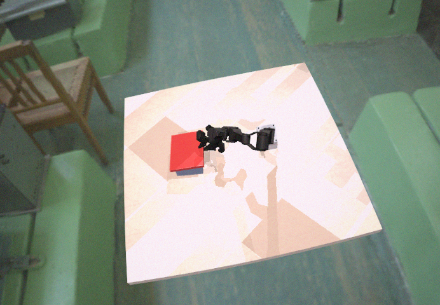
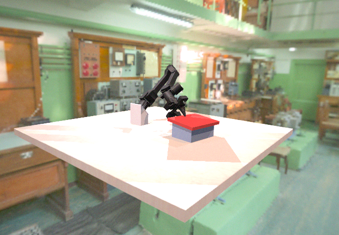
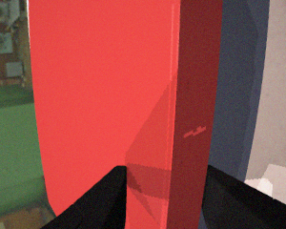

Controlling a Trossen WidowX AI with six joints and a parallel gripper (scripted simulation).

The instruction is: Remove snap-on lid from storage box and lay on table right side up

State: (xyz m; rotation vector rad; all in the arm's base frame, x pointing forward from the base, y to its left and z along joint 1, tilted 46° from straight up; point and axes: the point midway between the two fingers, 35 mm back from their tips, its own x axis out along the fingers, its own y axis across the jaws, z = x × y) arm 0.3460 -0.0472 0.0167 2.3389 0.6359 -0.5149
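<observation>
The red lid (image 1: 185, 152) (image 2: 194, 120) (image 3: 100, 95) lies on top of the blue-grey storage box (image 1: 189, 171) (image 2: 181, 133) (image 3: 235, 86), overhanging its walls. The lid looks level, and no gap shows between it and the box. The box stands upright on the table. My gripper (image 1: 201, 146) (image 2: 184, 115) (image 3: 162, 176) is shut on the lid's edge on the side facing the arm's base. In the wrist view one black finger is on the lid's top face and the other at the underside of its rim. The exact fingertip contact is out of the wrist frame.
The table (image 1: 191, 230) (image 2: 120, 160) bears the box and the arm's pale base plate (image 1: 272, 143) (image 2: 137, 114). The table's edge on the box's far side from the base is the closest edge to the box. A wooden chair (image 1: 48, 96) stands on the floor beyond it.
</observation>
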